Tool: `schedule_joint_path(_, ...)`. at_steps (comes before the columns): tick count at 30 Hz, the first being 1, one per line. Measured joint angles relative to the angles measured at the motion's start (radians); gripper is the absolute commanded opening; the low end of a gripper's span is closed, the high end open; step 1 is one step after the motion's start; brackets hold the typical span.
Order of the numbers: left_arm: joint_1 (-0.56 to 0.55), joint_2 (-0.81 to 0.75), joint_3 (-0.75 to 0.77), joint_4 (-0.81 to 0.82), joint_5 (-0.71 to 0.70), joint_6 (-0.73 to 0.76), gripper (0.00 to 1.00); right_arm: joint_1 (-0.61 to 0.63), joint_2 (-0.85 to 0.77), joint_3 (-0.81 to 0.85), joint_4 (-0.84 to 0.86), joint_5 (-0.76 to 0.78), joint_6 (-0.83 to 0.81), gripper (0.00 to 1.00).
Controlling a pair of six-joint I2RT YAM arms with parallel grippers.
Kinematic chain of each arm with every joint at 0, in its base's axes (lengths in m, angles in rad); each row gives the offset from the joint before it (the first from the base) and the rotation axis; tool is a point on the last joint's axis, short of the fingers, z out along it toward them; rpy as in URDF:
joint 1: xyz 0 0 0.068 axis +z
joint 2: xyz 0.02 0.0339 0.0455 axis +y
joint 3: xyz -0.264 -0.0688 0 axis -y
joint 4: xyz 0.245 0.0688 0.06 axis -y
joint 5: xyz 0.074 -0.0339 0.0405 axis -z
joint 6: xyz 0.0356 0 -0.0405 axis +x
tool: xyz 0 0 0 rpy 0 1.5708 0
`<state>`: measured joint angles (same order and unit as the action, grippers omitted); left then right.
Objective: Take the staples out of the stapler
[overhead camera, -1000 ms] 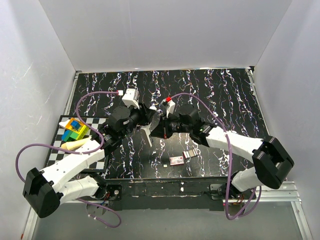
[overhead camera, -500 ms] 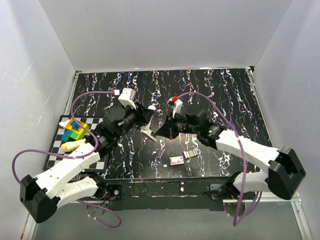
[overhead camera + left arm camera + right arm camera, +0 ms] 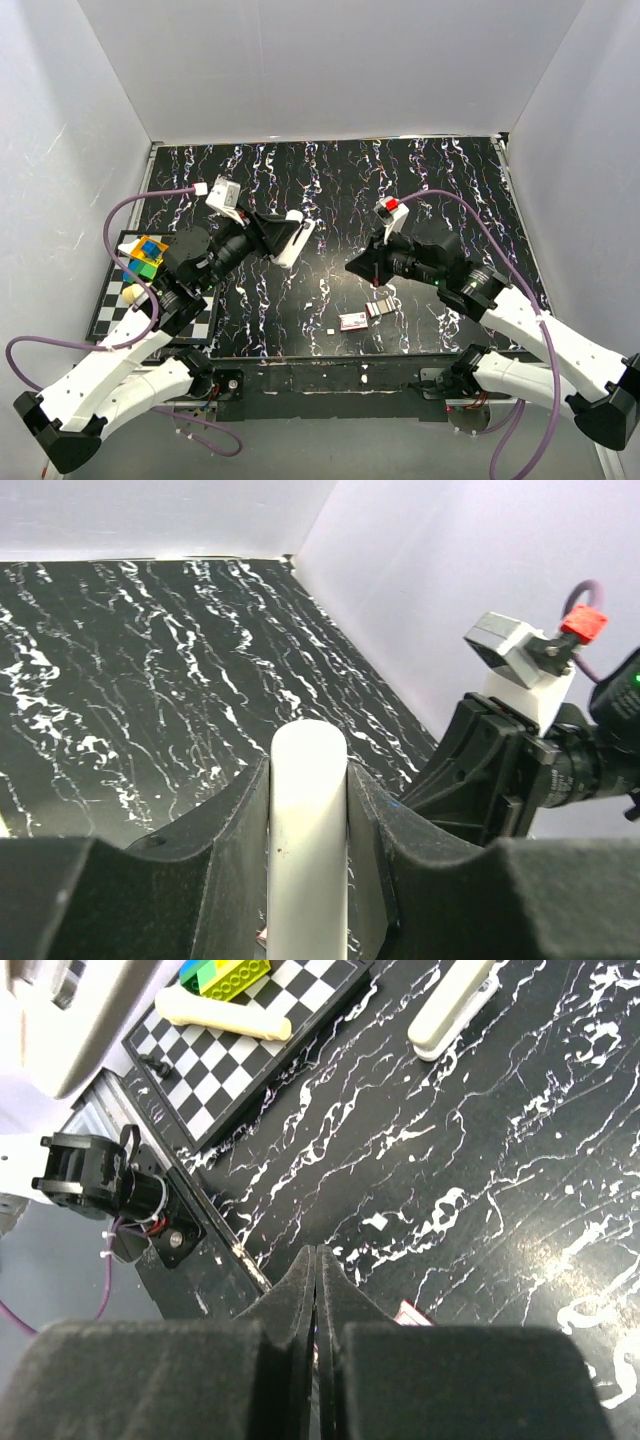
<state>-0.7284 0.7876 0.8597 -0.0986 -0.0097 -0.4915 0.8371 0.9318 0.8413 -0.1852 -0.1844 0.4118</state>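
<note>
Near the front edge, seemingly already out on the mat (image 3: 420, 180): staple strips (image 3: 352, 320). Beyond, right gripper (image 3: 352, 267) pinched closed, empty. Farther back, left gripper (image 3: 280, 236) clamped partway around the white stapler (image 3: 293, 240), held aloft — probably only setting down left.

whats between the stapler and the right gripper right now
Nothing: the top view shows only bare table between the stapler and the right gripper. The loose staples lie nearer the front edge, outside that gap.

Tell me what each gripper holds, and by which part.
Left gripper clamps the stapler across its sides, one rounded end poking out ahead. Right gripper is shut on nothing.
</note>
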Motion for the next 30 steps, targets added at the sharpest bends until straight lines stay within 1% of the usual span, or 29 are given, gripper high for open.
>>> schedule_joint_path(7, 0.0, -0.04, 0.0, 0.002, 0.141, -0.023, 0.0, 0.0, -0.07, -0.006, -0.09, -0.037, -0.013, 0.01)
schedule_joint_path(14, 0.0, -0.063, 0.0, 0.023, 0.308, -0.041, 0.0, 0.0, -0.094, 0.031, -0.176, -0.184, -0.04, 0.01)
schedule_joint_path(22, 0.0, -0.056, 0.0, 0.12, 0.513, -0.082, 0.0, 0.008, -0.08, 0.116, -0.166, -0.378, -0.044, 0.01)
schedule_joint_path(30, 0.0, -0.028, -0.001, 0.19, 0.639, -0.118, 0.0, 0.049, -0.004, 0.206, -0.124, -0.452, -0.041, 0.01)
